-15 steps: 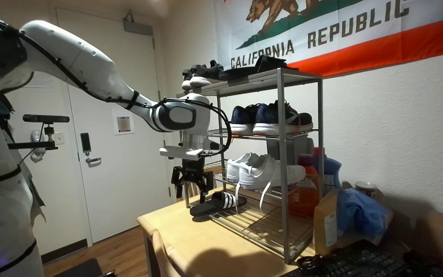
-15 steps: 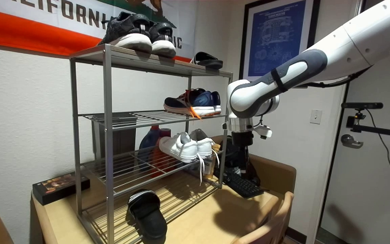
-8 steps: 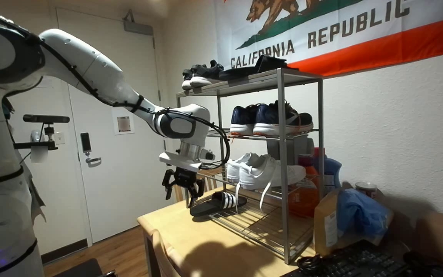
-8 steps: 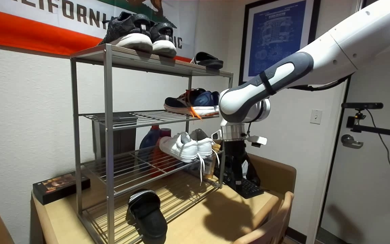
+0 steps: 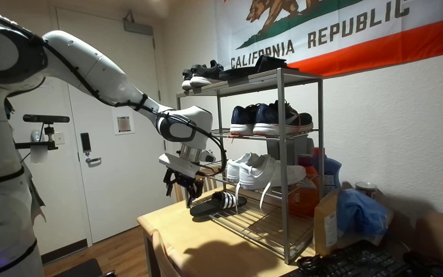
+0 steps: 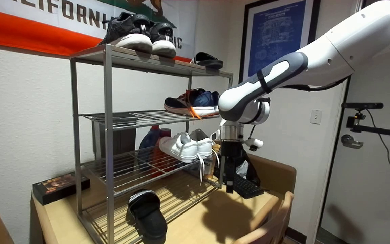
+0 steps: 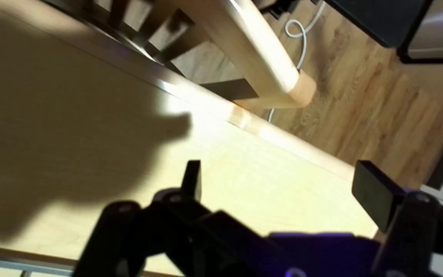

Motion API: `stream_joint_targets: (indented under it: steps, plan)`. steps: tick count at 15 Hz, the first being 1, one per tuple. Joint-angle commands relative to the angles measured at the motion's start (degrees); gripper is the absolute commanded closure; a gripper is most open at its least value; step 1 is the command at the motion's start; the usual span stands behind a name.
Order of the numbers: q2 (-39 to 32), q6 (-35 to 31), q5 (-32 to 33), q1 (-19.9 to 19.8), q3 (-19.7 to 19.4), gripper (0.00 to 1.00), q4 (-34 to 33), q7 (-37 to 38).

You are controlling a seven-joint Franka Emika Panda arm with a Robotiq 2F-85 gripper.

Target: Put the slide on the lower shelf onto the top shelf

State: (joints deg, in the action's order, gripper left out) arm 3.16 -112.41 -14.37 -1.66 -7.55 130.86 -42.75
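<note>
Pale wall (image 5: 394, 130), with a California flag (image 5: 344, 38) hung on it, seen behind a grey metal rack (image 5: 282, 173); rack stood on a light wooden table (image 5: 175, 227). Lower shelf (image 5: 246, 236): black slide (image 6: 151, 223) noted there, sole down, white-striped strap (image 6: 144, 198) set toward the back, plain end carried out past the front edge. Top shelf (image 6: 181, 66): occupied by a second black slide (image 6: 209, 62) near one end and by dark shoes (image 6: 135, 32) with white soles near the other. Tiers (image 6: 161, 123) between: navy sneakers (image 5: 265, 117) placed on the upper, white sneakers (image 5: 258, 173) on the one beneath, laces (image 6: 201, 166) hung over its edge.

Gripper (image 7: 280, 182) held over the table in front of the rack, higher than the slide on the lower shelf; wrist (image 5: 190, 153) tilted in an exterior view. Fingers (image 7: 371, 196) spread wide in the wrist view, table top framed between them. Broad shadow (image 6: 227, 217) cast across the wood below.
</note>
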Motion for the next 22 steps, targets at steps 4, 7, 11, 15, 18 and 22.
stream_joint_targets:
  steps: [4, 7, 11, 15, 18, 22]
  plan:
    - [-4.0, -10.4, -17.7, -0.6, 1.7, 0.00, 5.1, -1.7]
    - [-4.4, -25.2, -20.5, -0.2, 3.2, 0.00, 9.1, -0.7]
    - [-5.9, -45.2, -27.2, 0.4, 6.0, 0.00, 13.9, -0.7]
    - [-7.3, -48.2, -25.2, 1.3, 5.7, 0.00, 14.4, -0.8]
    - [-8.3, -49.6, -23.8, 1.9, 5.7, 0.00, 15.2, -0.7]
    - [-8.8, -47.5, -37.2, 1.4, 8.9, 0.00, 12.4, -10.9]
